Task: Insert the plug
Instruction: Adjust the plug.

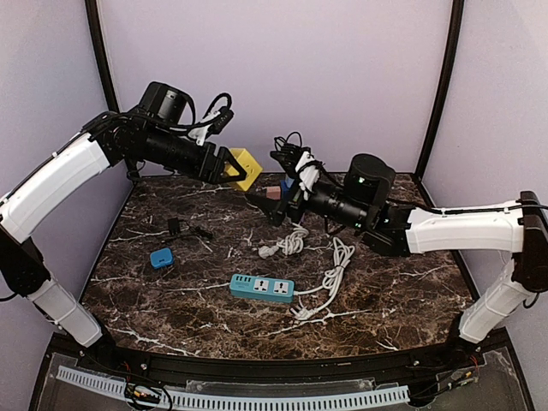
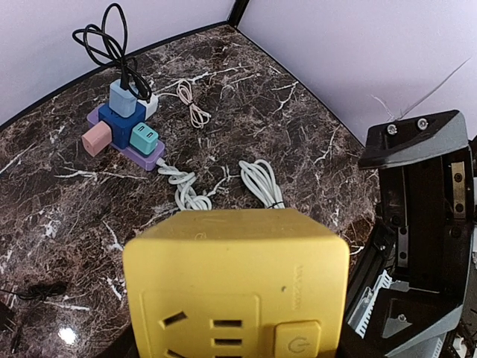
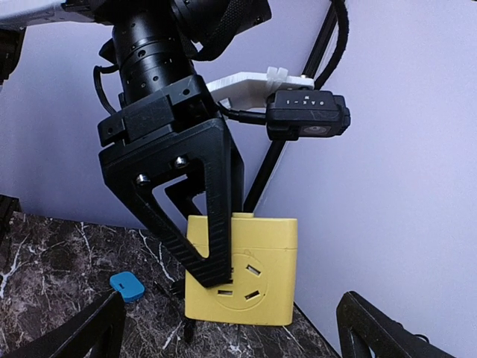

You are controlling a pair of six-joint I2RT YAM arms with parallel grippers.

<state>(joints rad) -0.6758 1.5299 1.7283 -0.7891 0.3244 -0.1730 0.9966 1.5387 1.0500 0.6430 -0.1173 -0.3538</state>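
Note:
My left gripper (image 1: 228, 164) is shut on a yellow socket cube (image 1: 246, 168) and holds it in the air above the table's back left. The cube fills the bottom of the left wrist view (image 2: 235, 283), socket face and power button toward the camera. In the right wrist view the cube (image 3: 250, 280) shows a round three-slot socket, with a black left finger (image 3: 209, 224) across it. My right gripper (image 1: 262, 204) is open and empty, just right of the cube and pointing at it; its fingertips (image 3: 82, 332) stand wide apart. A black plug (image 1: 175, 227) with its cable lies on the table.
A teal power strip (image 1: 261, 288) with a white cord (image 1: 336, 272) lies at centre front. A small blue charger (image 1: 161, 257) lies at the left. A purple strip with several coloured adapters (image 2: 123, 130) sits at the back. A coiled white cable (image 1: 291, 243) lies mid-table.

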